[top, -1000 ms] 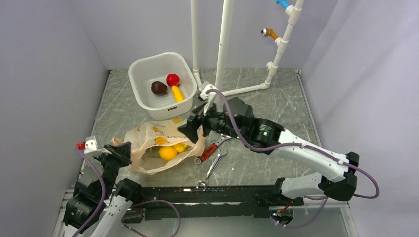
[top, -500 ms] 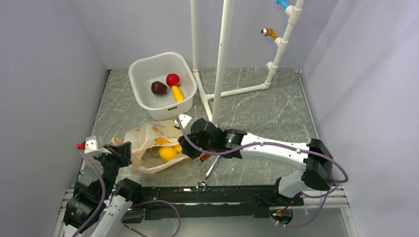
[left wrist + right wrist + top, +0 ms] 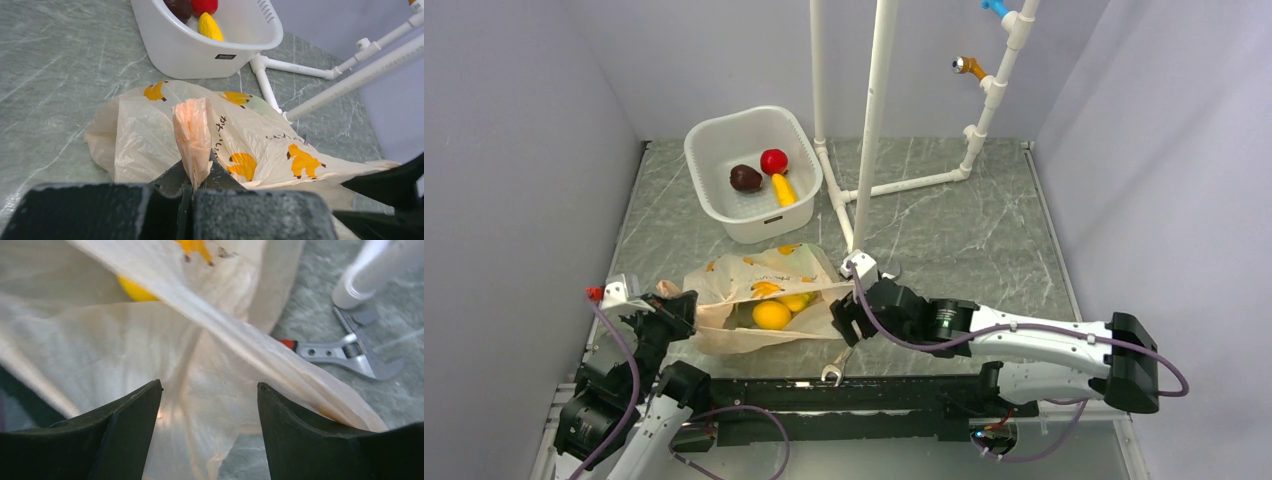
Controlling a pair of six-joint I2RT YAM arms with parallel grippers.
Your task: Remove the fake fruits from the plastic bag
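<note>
The plastic bag (image 3: 749, 282) lies on the table's near left, beige with printed bananas. Through its mouth show a yellow-orange ball (image 3: 771, 314), a yellow banana bunch (image 3: 797, 299) and a dark-green piece (image 3: 744, 316). My left gripper (image 3: 676, 306) is shut on the bag's peach handle (image 3: 192, 132), pinched between its jaws (image 3: 197, 172). My right gripper (image 3: 841, 320) is open at the bag's right edge. Bag film (image 3: 200, 365) lies between its fingers (image 3: 209, 390), with a yellow fruit (image 3: 134, 290) behind the film. No striped green ball shows.
The white tub (image 3: 714, 140) behind the bag holds a maroon fruit (image 3: 745, 178), a red ball (image 3: 774, 161) and a yellow piece (image 3: 783, 189). A wrench (image 3: 345, 352) lies right of the bag. A white pipe frame (image 3: 869, 120) stands behind.
My right arm swung down and toward the near edge, from above the bag's right side to low at its right edge. The bag stretched out rightward. My left gripper kept its hold.
</note>
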